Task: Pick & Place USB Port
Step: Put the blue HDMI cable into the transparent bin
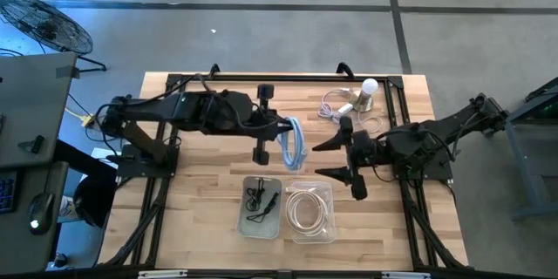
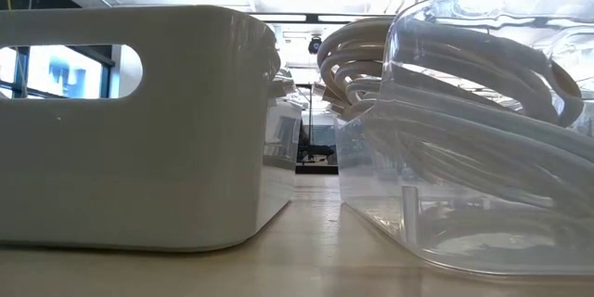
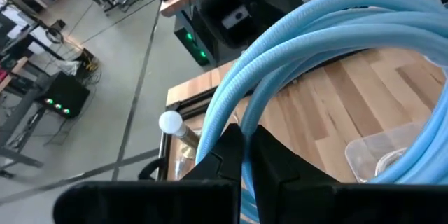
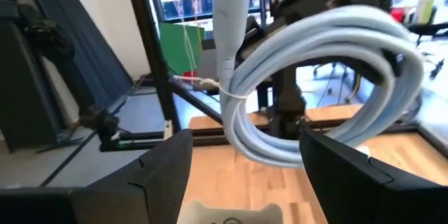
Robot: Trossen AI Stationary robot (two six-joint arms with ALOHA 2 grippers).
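A coiled light-blue cable (image 1: 294, 144) hangs from my left gripper (image 1: 281, 131) over the middle of the table. In the right wrist view the coil (image 4: 315, 77) shows in the air with a white plug (image 4: 227, 14) at its top. My right gripper (image 1: 338, 157) is open, just to the right of the coil, with its fingers pointing toward it and touching nothing. A white tray (image 1: 247, 218) with a black cable and a clear tub (image 1: 328, 218) with a white coiled cable stand near the table's near edge. My left gripper (image 3: 243, 136) is shut on the blue coil. The fingers come level from the table's left. The coil hangs beside and below them, lifted clear of the table as far as the right wrist view shows.
A white bulb on a brass base (image 1: 366, 94) and a loose white cable (image 1: 336, 105) lie near the far right corner. In the low view the white tray (image 2: 130, 121) and the clear tub (image 2: 483, 130) fill the foreground. Bare wood lies between the coil and the containers.
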